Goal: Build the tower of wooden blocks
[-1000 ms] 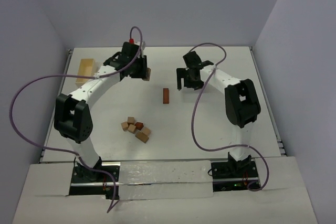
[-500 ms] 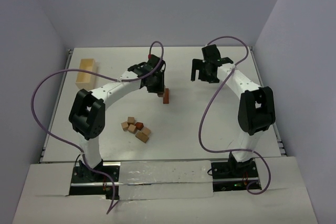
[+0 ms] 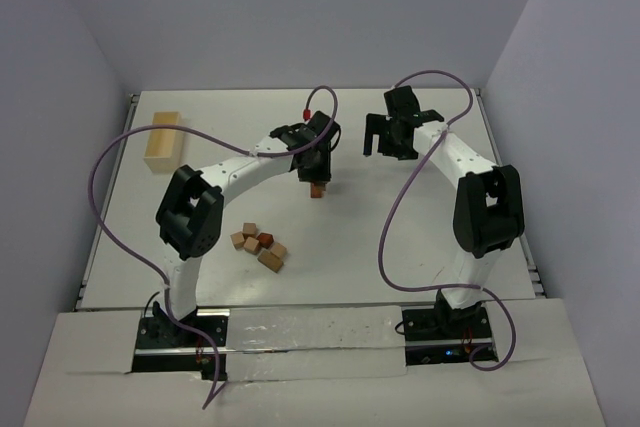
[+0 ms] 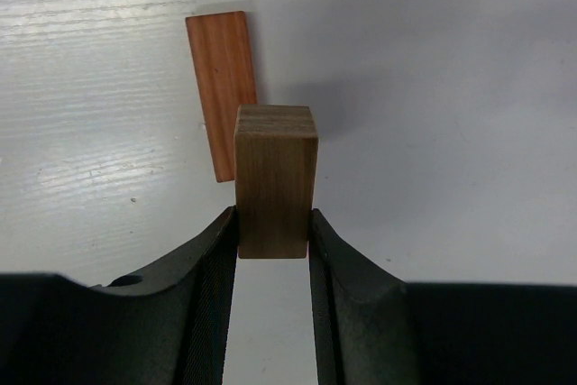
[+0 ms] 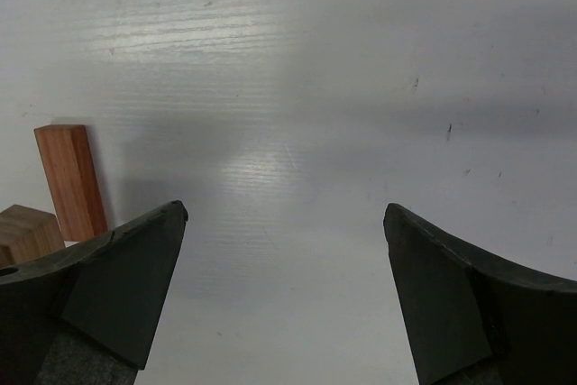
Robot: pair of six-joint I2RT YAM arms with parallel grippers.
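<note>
Left hand [image 4: 273, 218] shifted right, clenching tan block [image 4: 276, 169] over reddish brick [image 4: 220, 69], right hand [image 5: 285, 214] spread wide.

— What do we have at the middle of the table [image 3: 400, 237]?
— We see the left gripper [image 3: 314, 172] poised right over a reddish-brown block [image 3: 318, 190], of which only a small part shows below the wrist. From up here we cannot tell what its fingers are doing.
— And the right gripper [image 3: 390, 142]?
— We find it apart, toward the far right, with its fingers spread.
— What else?
— We see a loose heap of wood blocks [image 3: 259, 245] beside the left arm's elbow, mostly tan, one redder. A pale wooden box [image 3: 163, 135] lies at the far left.
</note>
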